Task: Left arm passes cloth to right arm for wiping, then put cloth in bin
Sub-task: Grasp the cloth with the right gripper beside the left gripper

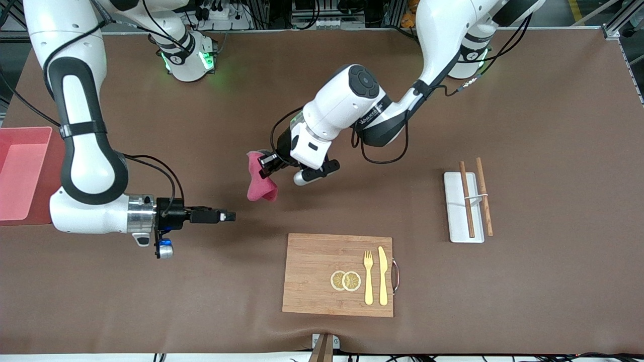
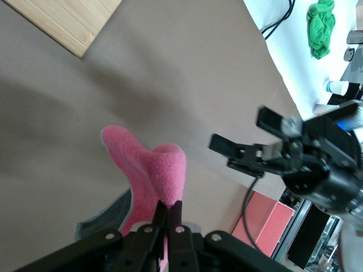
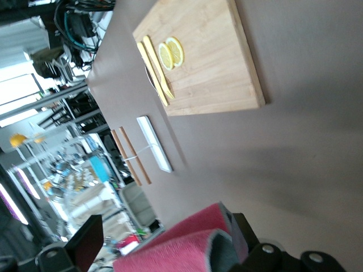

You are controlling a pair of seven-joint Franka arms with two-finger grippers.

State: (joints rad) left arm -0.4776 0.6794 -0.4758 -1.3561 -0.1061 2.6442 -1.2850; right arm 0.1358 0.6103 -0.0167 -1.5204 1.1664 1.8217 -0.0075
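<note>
The left arm's black two-finger hand [image 1: 265, 166] grips the small crimson-pink cloth with a dark grey edge [image 1: 260, 182], dangling above the brown bench [image 1: 543, 125]. The right arm's black hand [image 1: 229, 216] hovers beside it, fingers spread

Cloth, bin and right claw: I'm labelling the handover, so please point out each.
cloth [image 1: 261, 188]: front view, lower hanging fold.
bin [image 1: 25, 131]: front view, upper rim.
right claw [image 1: 229, 216]: front view, between its fingertips.
</note>
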